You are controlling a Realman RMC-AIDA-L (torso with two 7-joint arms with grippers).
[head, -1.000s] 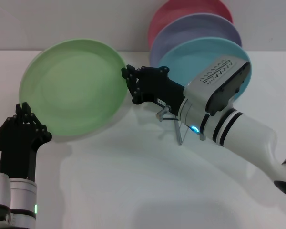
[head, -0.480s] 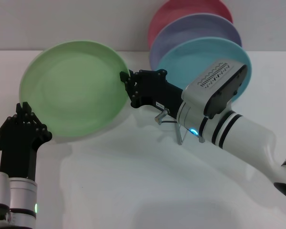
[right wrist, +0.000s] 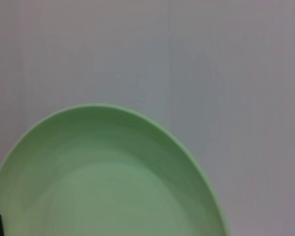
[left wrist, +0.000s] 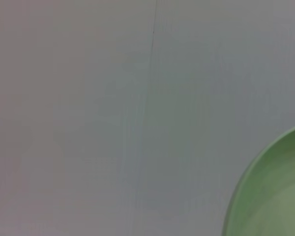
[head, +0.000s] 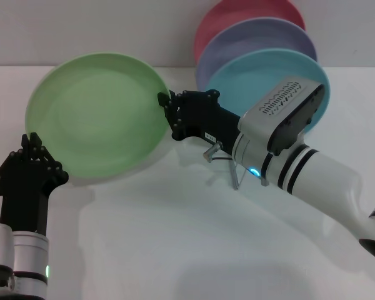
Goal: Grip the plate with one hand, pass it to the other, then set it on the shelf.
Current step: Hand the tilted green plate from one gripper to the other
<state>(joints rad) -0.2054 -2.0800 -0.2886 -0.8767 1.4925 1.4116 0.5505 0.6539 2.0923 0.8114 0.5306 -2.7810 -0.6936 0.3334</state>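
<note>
The light-green plate hangs tilted above the table, its face toward me. My left gripper, on a white arm, is shut on its lower left rim. My right gripper, on the bulky white arm, is shut on the plate's right rim. The left wrist view catches only an edge of the plate. In the right wrist view the plate fills the lower part. The wire shelf stands behind the right arm, mostly hidden.
A turquoise plate, a lavender plate and a pink plate stand upright in the shelf at the back right. The white table spreads below both arms.
My right gripper has stayed nearly still on the plate's right rim. The plate and my left gripper have stayed nearly still.
</note>
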